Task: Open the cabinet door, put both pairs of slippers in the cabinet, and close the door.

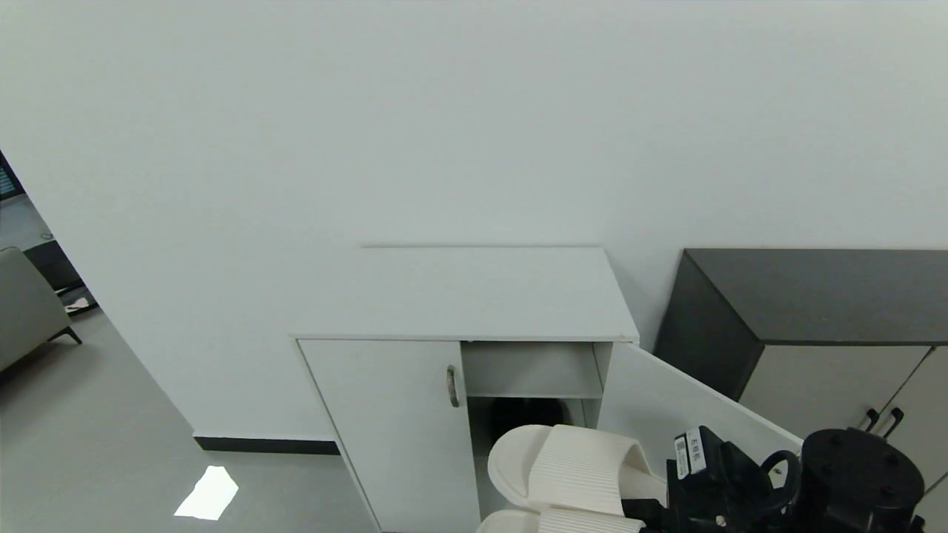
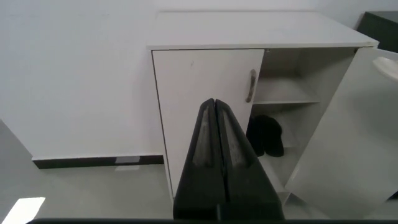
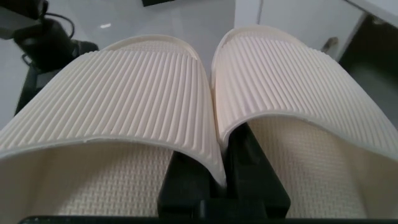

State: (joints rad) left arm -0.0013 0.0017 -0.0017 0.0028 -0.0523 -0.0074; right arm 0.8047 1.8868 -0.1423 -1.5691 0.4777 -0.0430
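Kid: Is the door (image 1: 666, 403) open?

Pal: Yes. The dark slippers (image 1: 526, 411) are inside the cabinet (image 1: 474, 296). The right pincer (image 3: 224, 171) grips the white slippers (image 1: 574, 466) near the opening. The left pincer (image 2: 215, 146) is closed and empty. These go in next, then the door gets closed.

A white wall (image 1: 370, 111) meets a grey floor (image 1: 111, 444), with a dark sideboard (image 1: 815, 296) and grey armchair (image 1: 22, 311).

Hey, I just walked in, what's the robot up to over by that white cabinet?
The right gripper holds the cream slippers pinched together as a pair in front of the white cabinet. The cabinet's right door stands open and its left door is shut. The dark slippers lie inside, below the shelf. The left gripper is shut and empty, pointed at the cabinet. The cream pair is not inside yet.
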